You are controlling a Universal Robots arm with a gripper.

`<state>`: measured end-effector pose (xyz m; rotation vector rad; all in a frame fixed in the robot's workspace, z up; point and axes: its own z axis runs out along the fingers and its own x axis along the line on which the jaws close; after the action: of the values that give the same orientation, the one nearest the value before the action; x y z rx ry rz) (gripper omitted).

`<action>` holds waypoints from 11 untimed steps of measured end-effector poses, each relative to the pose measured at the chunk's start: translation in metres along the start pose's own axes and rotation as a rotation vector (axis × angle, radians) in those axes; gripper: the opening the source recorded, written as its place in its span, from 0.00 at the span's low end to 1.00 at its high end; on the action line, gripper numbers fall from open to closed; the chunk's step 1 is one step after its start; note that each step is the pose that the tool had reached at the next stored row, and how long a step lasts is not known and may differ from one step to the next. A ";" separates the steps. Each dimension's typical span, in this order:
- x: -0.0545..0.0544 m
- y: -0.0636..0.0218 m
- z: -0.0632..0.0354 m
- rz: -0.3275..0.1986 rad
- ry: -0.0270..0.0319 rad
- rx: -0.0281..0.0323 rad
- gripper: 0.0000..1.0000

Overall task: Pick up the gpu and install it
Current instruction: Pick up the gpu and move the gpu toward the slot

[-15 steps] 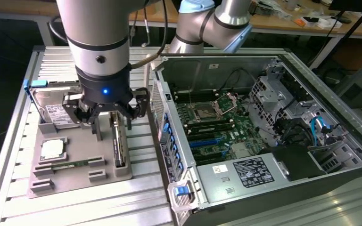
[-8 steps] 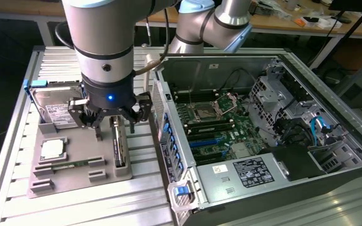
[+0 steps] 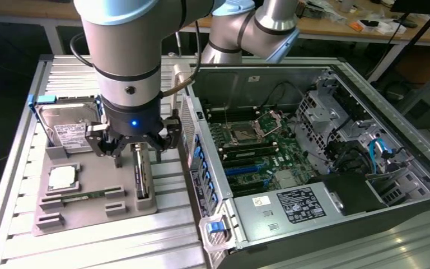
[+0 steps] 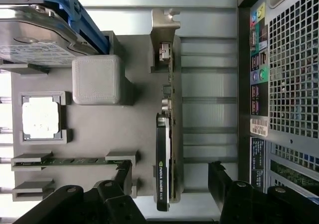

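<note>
One wide-open end effector (image 3: pixel 136 154) hangs right above the gpu (image 3: pixel 141 175), which stands on edge in a gray tray (image 3: pixel 88 212).

Open gaps flank the upright gpu (image 4: pixel 164 154) on both sides; the computer case (image 4: pixel 294 59) crowds one side, a grey block (image 4: pixel 97 79) the other

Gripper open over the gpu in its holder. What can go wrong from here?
1. The gpu stands slim and edge-on between the open gripper fingers, seemingly nearer one finger; closing may tilt it in the grey holder.
2. That finger is close to the memory stick bracket and might clip it when descending.
3. The computer case wall stands near the other finger; a sideways drift could touch it.
</note>
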<state>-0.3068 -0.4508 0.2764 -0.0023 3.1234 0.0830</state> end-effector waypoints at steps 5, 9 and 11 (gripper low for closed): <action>0.000 -0.0005 0.0091 0.000 0.0000 0.0000 0.72; 0.000 -0.0002 0.0161 0.000 0.0000 0.0001 0.72; 0.000 0.0003 0.0192 0.001 0.0000 0.0001 0.72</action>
<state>-0.3067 -0.4495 0.2572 -0.0014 3.1234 0.0828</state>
